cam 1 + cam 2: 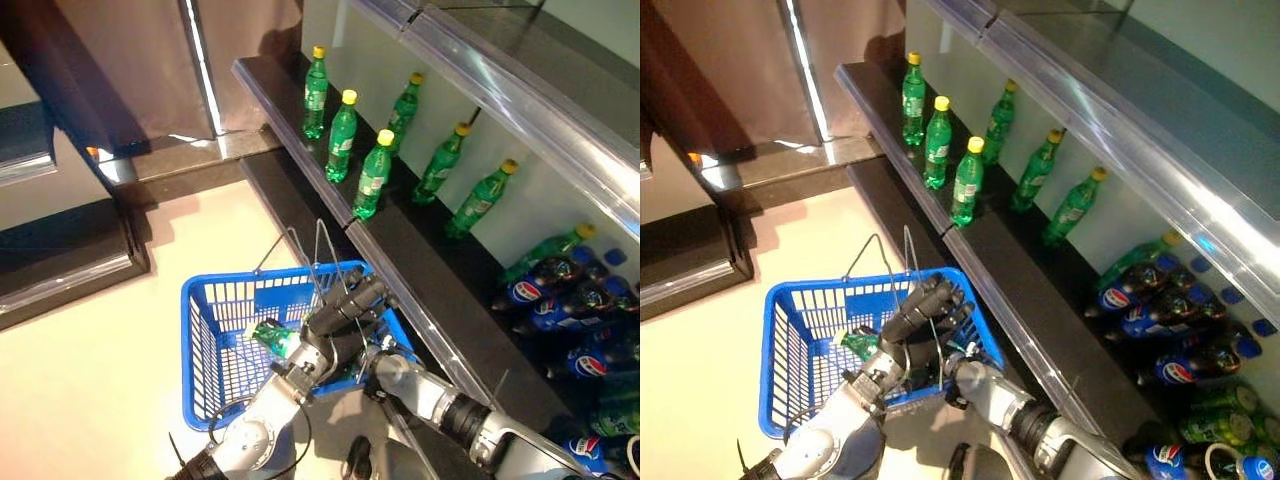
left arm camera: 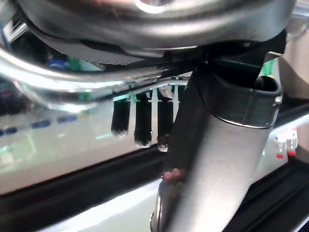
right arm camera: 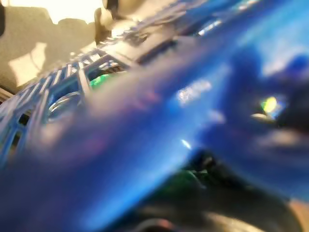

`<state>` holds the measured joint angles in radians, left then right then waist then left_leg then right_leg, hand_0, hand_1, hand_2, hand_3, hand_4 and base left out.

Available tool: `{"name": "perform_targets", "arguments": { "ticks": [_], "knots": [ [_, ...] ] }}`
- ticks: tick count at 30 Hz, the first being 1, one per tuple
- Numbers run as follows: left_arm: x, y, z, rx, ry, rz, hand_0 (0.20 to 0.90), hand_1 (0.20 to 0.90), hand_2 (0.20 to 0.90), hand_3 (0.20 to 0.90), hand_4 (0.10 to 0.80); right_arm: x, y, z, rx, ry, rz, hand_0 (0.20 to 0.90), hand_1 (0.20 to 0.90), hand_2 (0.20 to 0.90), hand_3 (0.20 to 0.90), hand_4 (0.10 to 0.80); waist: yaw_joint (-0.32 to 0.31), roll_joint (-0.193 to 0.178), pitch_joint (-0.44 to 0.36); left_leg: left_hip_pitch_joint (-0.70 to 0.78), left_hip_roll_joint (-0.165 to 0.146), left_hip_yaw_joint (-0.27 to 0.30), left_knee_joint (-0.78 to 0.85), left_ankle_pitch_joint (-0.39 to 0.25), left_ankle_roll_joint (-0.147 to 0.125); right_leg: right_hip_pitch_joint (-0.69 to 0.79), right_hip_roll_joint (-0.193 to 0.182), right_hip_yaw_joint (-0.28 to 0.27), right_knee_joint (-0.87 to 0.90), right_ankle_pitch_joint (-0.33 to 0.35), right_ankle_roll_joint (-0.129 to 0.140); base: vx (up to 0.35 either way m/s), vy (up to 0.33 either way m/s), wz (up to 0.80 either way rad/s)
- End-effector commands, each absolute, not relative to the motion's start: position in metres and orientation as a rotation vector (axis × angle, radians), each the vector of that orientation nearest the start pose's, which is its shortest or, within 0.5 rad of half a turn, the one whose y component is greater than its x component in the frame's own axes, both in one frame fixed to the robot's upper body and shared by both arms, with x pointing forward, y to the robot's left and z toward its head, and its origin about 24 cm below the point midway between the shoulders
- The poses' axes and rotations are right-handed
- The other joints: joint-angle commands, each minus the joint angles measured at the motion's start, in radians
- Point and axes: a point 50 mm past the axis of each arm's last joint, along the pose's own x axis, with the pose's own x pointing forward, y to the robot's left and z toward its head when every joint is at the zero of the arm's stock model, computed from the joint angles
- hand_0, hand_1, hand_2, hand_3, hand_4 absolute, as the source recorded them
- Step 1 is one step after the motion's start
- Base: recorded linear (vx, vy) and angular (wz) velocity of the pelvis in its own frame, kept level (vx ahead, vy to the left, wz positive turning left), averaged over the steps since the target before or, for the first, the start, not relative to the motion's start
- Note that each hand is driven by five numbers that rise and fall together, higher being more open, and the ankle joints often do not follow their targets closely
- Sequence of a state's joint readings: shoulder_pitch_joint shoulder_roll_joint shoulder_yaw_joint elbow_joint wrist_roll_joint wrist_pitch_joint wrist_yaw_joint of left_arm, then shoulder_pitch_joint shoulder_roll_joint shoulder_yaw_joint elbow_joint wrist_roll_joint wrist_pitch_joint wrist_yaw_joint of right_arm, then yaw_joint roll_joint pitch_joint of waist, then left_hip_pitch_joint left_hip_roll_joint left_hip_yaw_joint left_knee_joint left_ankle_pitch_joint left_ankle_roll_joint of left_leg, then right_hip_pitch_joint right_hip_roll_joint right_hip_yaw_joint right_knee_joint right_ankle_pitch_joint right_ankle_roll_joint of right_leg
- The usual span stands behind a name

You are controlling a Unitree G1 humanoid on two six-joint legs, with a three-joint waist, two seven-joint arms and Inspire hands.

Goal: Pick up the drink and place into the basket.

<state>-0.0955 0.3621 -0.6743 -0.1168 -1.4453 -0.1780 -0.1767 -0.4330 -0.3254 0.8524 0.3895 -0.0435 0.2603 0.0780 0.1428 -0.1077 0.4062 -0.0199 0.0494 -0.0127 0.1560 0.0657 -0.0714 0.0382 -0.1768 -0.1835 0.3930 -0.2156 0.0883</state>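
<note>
Below, my left hand (image 1: 335, 315) reaches over the blue basket (image 1: 215, 355), its fingers closed near the edge facing the shelf (image 1: 420, 270); a green bottle lies tilted inside the basket. My right hand (image 1: 958, 352) sits at the basket's near corner by that edge; whether its fingers are spread or closed I cannot tell. More green bottles (image 1: 373, 175) stand upright on the shelf.

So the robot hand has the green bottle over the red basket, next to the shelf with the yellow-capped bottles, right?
Not quite: the basket is blue, not red, as the left eye view shows. Nor does a robot hand have the green bottle: it lies in that basket, next to the shelf with the yellow-capped bottles.
</note>
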Motion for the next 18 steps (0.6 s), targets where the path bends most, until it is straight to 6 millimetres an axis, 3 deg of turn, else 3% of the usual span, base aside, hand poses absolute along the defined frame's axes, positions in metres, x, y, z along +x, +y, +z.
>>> {"name": "perform_targets", "arguments": {
  "ticks": [1, 9, 18],
  "knots": [
    [0.222, 0.043, 0.207, -1.202, -0.662, -1.017, 0.3, 0.3, 0.3, 0.2, 0.1, 0.251, -0.036, -0.002, -0.681, 0.202, 0.839, 0.9, 0.9, 0.9, 0.9, 0.8, -0.017, 0.017, -0.232, 0.044, 0.002, -0.009, 0.057, -0.058, -0.027, 0.002, -0.015, 0.028, -0.19, 0.26, 0.091, -0.046, 0.031, -0.03],
    [0.233, 0.086, 0.195, -1.146, -0.753, -0.791, 0.3, 0.3, 0.3, 0.2, 0.1, 0.258, -0.071, 0.021, -0.668, 0.137, 0.707, 0.9, 0.9, 0.9, 0.9, 0.8, -0.037, 0.035, -0.252, 0.083, 0.002, -0.007, -0.036, -0.03, -0.028, 0.039, -0.008, 0.034, -0.259, 0.266, 0.08, -0.055, 0.034, -0.11],
    [0.238, 0.106, 0.186, -1.154, -0.727, -0.7, 0.3, 0.3, 0.3, 0.2, 0.1, 0.261, -0.09, 0.044, -0.482, 0.038, 0.556, 0.9, 0.9, 0.9, 0.9, 0.8, -0.053, 0.056, -0.27, 0.115, 0.002, -0.01, -0.084, -0.026, -0.028, 0.061, -0.008, 0.041, -0.291, 0.268, 0.075, -0.008, 0.018, 0.0]
  ]
}}
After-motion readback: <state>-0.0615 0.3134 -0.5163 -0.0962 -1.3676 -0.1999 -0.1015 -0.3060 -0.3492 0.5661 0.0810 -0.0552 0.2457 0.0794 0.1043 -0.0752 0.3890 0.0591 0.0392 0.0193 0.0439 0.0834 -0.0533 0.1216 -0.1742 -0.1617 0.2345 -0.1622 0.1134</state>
